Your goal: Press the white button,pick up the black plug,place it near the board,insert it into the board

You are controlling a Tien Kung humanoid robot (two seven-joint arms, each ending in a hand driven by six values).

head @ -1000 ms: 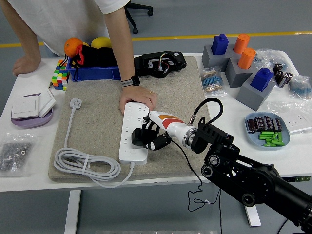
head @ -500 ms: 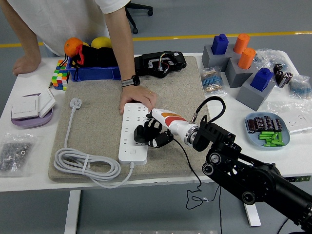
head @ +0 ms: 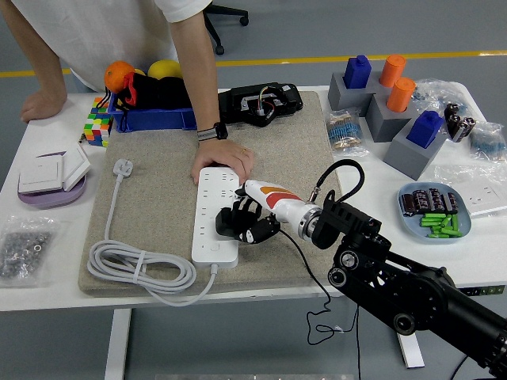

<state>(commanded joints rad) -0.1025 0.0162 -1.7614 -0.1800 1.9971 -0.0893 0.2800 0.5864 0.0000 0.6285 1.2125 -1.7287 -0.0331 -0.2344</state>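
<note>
— 1 robot hand (head: 247,222) shows?
— Yes, the right one, black fingers curled around a black plug (head: 238,224), held over the near right side of a white power strip (head: 215,214).
— Anything beyond it?
— A person's hand (head: 224,158) presses the strip's far end.

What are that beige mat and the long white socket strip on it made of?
The mat looks like felt or a similar pressed fabric: matte, speckled beige, with soft rounded edges. The socket strip looks like hard moulded plastic: smooth, evenly white, faintly glossy, with crisp socket holes. Its cable seems rubbery, lying in loose coils.
</note>
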